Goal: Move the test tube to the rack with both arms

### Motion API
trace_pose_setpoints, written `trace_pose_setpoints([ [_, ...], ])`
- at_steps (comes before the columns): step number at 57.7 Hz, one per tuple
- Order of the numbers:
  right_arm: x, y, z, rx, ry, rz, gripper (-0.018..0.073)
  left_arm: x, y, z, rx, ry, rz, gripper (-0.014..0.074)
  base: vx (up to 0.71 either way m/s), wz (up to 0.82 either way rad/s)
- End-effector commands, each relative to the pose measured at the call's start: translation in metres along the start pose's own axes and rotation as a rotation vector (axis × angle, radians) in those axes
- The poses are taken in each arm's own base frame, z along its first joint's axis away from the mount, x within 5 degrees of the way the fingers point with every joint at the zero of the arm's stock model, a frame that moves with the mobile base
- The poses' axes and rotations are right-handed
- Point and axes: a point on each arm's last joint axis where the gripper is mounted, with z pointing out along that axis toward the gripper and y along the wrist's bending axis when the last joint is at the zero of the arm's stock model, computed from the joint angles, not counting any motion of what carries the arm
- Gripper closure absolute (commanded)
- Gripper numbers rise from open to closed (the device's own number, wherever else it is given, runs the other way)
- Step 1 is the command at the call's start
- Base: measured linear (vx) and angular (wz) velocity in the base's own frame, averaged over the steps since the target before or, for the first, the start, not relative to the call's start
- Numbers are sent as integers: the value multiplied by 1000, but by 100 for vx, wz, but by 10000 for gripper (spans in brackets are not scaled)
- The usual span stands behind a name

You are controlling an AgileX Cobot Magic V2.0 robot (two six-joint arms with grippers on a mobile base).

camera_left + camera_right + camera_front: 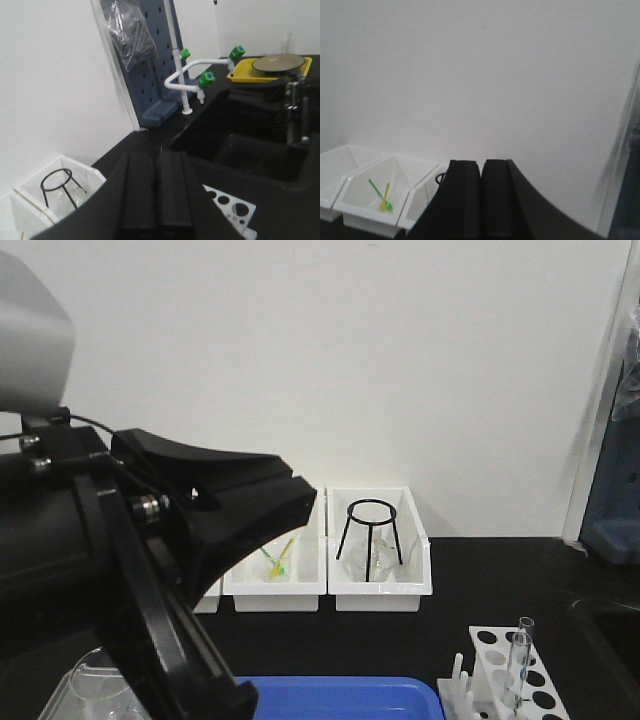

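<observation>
The test tube (518, 658) stands upright in a hole of the white rack (495, 645) at the bottom right of the front view. No gripper touches it. A corner of the rack's top plate also shows in the left wrist view (229, 204), right of my left gripper (156, 167), whose jaws are pressed together and empty. The left arm's black gripper fills the left of the front view (300, 502), well left of the rack. My right gripper (481, 172) is shut and empty, raised and facing the white wall.
Three white bins stand at the back: one holds a black wire tripod (370, 538), one holds green and yellow sticks (278, 562). A blue tray (340, 698) and a clear beaker (95, 690) lie in front. A black sink (250, 145), a white faucet (192, 82) and a yellow tray (270, 67) lie to the right.
</observation>
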Motion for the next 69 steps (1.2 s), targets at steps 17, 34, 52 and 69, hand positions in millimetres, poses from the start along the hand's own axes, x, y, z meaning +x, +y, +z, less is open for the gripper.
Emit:
trace_pose_setpoints([
  [17,-26,-6,-70,74,-19,-20,570,18,-6,4,23,61,-21,601,0,0],
  [34,-30,-6,-77,79,-54,-21,570,29,-7,8,21,117,-13,601,0,0],
  [52,-30,-6,-77,79,-54,-21,570,29,-7,8,21,117,-11,601,0,0],
  [69,-30,-6,-77,79,-54,-21,570,60,30,-26,-169,41,-7,601,0,0],
])
